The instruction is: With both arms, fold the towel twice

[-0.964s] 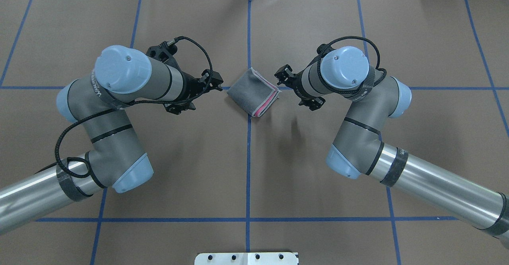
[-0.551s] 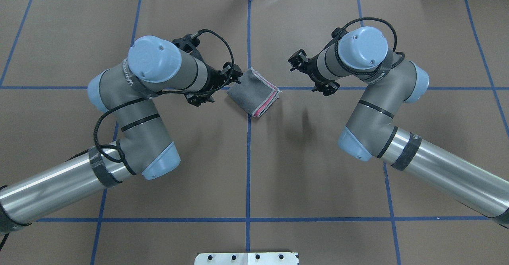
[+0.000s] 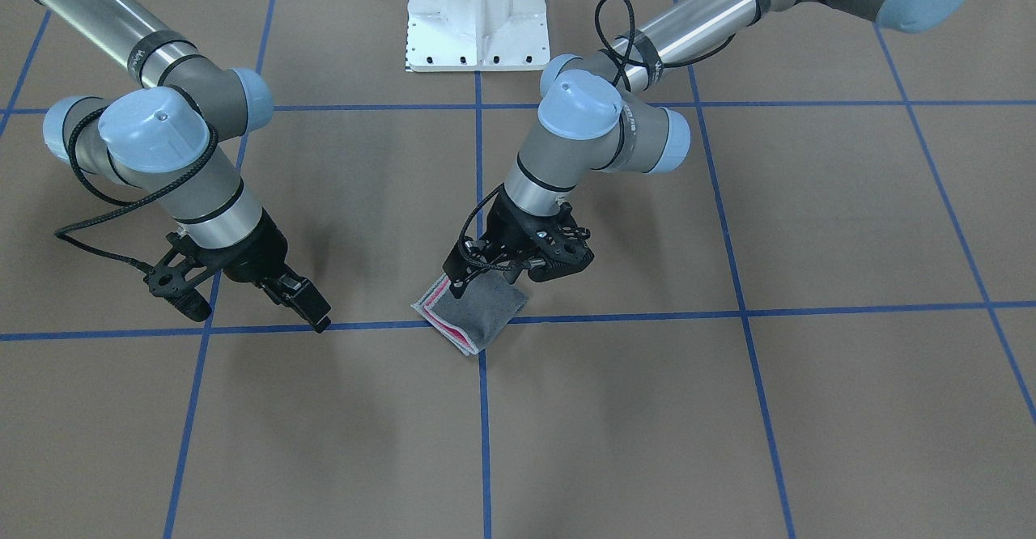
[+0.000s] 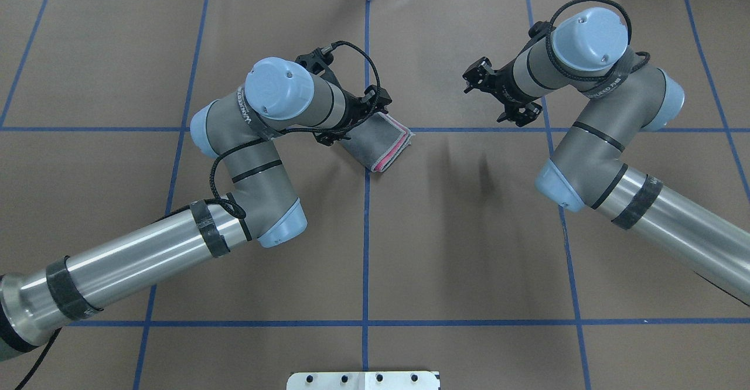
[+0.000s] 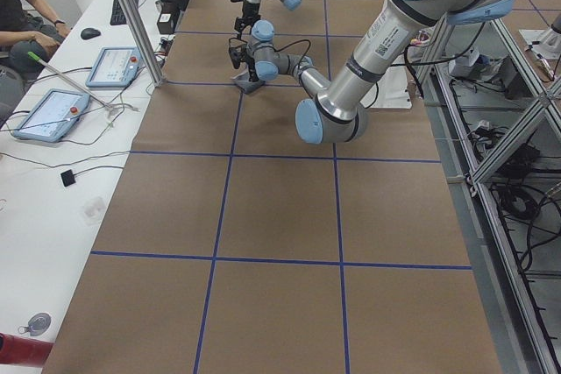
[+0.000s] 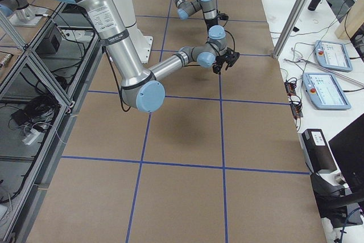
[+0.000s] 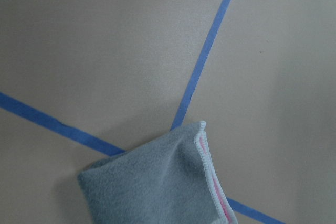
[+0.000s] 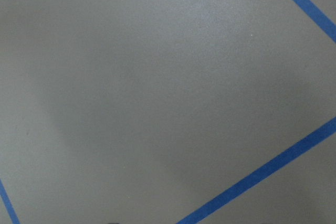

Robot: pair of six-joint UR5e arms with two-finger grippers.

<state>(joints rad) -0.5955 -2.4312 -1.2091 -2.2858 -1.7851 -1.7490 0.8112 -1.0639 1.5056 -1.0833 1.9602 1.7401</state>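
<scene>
From across the table we see one towel (image 3: 477, 322): a small grey packet with pink showing along its layered edge. It lies on the table (image 3: 728, 426) where two blue tape lines (image 3: 728, 312) cross. The left gripper (image 3: 490, 280) is low over it, its tips still clear of the cloth. Its fingers are spread, not pinching. The right gripper (image 3: 317, 316) hangs well apart from the towel, fingers spread and empty. One white pedestal (image 3: 477, 21) stands behind.

From overhead we count one left arm (image 4: 146, 261), one right arm (image 4: 662, 232), two grippers and one towel. The left wrist hides the packet's left corner.

The side views add two tablets (image 5: 112, 66) and one seated person (image 5: 17, 6).

The left wrist camera catches one grey towel corner at the bottom of its view. The right wrist camera shows only table and tape.

We judge both folds made, and the step in hand to be an approach to the towel by the open left gripper. The next move calls for care on the way down to the towel, so the layers do not drag open.
</scene>
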